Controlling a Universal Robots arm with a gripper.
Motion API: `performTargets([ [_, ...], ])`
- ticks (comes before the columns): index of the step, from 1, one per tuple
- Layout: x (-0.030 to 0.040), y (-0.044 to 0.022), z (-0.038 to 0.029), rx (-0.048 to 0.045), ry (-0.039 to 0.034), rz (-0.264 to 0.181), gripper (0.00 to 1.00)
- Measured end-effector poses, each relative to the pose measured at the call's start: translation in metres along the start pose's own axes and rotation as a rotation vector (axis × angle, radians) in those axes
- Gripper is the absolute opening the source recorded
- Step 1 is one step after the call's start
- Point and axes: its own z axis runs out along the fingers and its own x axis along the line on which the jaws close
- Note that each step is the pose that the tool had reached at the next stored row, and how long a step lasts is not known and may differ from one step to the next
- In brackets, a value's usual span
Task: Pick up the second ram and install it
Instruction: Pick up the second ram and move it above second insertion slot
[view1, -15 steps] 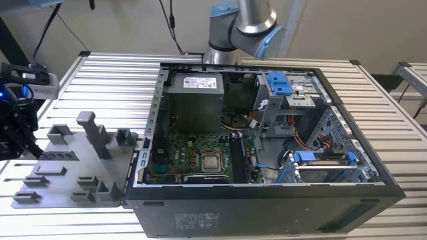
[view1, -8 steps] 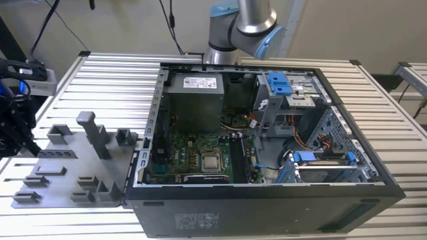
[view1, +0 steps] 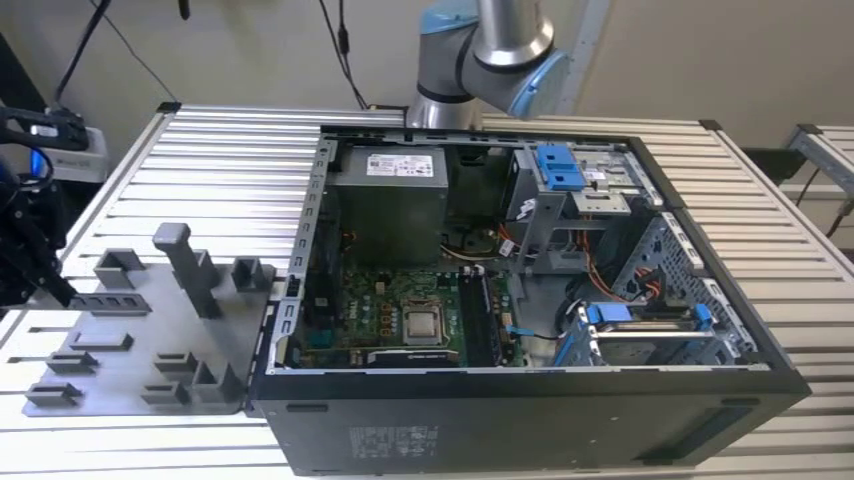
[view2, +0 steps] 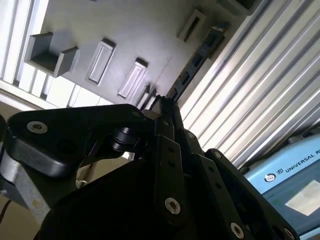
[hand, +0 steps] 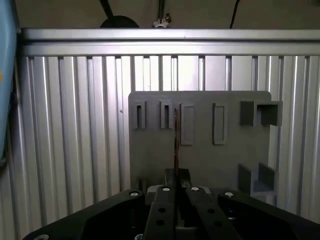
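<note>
I had the gripper (hand: 176, 176) clamped shut on one end of the second ram (hand: 176, 137), with only the stick's thickness between the fingers. In the first wrist view the stick jutted out past the fingertips over the grey tray (hand: 150, 150), edge-on and little more than a thin dark line. In the second wrist view its flat face ran out from the fingers toward the slatted aluminium table (view2: 260, 90), the held end hidden between them. In the exterior view the gripper was cut off at that view's left edge, the ram reaching toward the tray's blocks; I could not tell whether it touched the tray. The open computer case (view1: 534, 420) stood just beside the tray, on the exterior view's right, its motherboard (view1: 374, 300) partly in shadow
</note>
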Motion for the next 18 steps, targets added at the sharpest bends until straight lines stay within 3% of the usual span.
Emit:
performTargets([
  [18,-0.0010,0.0001,-0.0198,0.0000,0.0000,0.000,0.14],
])
